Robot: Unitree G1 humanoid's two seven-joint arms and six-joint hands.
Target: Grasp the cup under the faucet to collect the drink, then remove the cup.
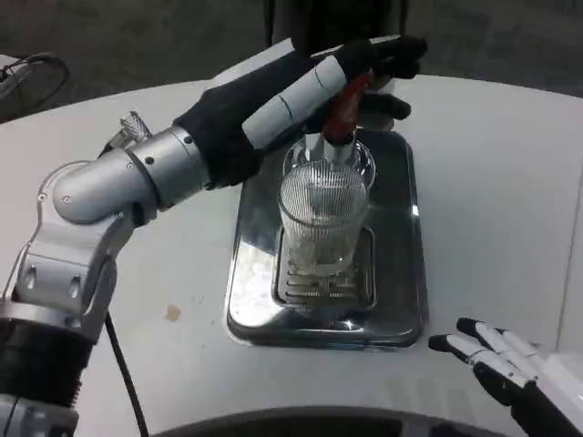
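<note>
A clear ribbed cup (322, 221) stands upright on the drain grate of a steel drip tray (401, 273), right under the faucet spout (334, 147). The faucet has a red lever (344, 107) on a dark dispenser (314, 23). My left hand (314, 86) reaches over from the left above the cup, its fingers stretched behind the red lever and touching it. My right hand (510, 364) lies at the lower right near the table's front edge, fingers apart, holding nothing, well clear of the tray.
The white table (492, 182) has free room to the right and left of the tray. A small brown speck (172, 313) lies left of the tray. A black cable (127, 373) hangs by my left arm.
</note>
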